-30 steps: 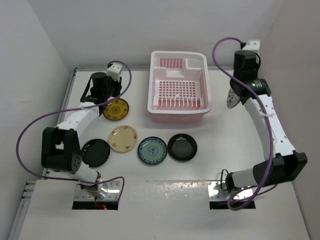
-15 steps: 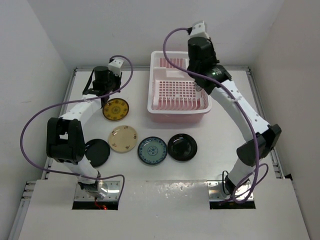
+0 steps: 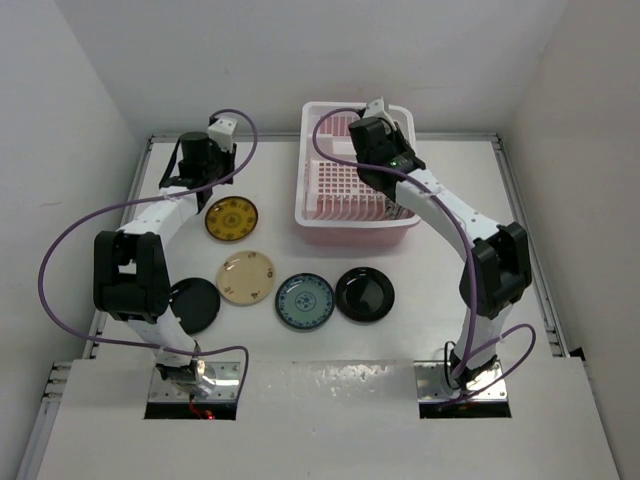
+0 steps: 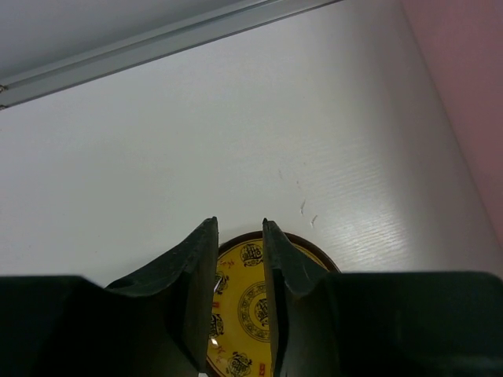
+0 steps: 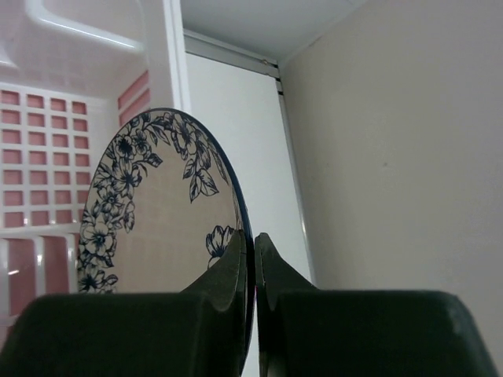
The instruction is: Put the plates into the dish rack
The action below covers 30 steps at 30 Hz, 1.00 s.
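- My right gripper point(image 5: 254, 238) is pinched fully together on the rim of the white flowered plate point(image 5: 157, 212). The fingers meet on its thin edge, and the plate stands on edge out in front of them.
- That plate hangs over the dish rack point(image 3: 355, 228), near its front right corner. The pink grid floor and a white inner wall show just behind it.
- To do this step well, I judge I should keep the plate upright and line its edge up with the rack's ribs. I would lower it until the bottom rim seats, and only then ease my grip. Letting go early would probably tip it flat.
- My left gripper point(image 4: 240, 228) is partly open and holds nothing. Its tips sit above the far edge of the yellow plate point(image 4: 244, 314); they do not touch it.
- The other plates lie flat in a row on the white table point(image 3: 450, 230), in front of the rack: a cream plate point(image 3: 246, 277), a blue-green plate point(image 3: 305, 300) and two black plates point(image 3: 364, 293). One of the black ones is partly hidden by my left arm.
- Plain pale walls point(image 3: 90, 80) close in the table on three sides, so my wide swings have little room.
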Each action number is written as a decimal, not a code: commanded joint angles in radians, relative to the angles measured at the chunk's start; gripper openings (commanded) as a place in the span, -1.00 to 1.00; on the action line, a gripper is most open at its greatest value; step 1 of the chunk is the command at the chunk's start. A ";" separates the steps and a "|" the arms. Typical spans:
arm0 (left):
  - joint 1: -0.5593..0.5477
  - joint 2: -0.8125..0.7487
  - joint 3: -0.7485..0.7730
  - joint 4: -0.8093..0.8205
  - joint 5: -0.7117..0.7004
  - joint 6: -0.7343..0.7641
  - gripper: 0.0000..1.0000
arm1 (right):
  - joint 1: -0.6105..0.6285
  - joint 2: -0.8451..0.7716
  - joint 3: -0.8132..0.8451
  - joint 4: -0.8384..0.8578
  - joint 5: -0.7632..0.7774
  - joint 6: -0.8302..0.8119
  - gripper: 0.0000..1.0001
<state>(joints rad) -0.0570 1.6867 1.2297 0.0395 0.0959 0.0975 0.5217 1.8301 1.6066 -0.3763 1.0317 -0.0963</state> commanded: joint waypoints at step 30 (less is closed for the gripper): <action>-0.204 0.174 -0.068 -0.230 -0.160 0.338 0.71 | -0.045 -0.072 -0.050 -0.165 -0.358 0.415 0.40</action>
<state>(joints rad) -0.2283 1.8465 1.1599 -0.1711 -0.0093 0.4107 0.4816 1.8366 1.5467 -0.5610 0.7410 0.2958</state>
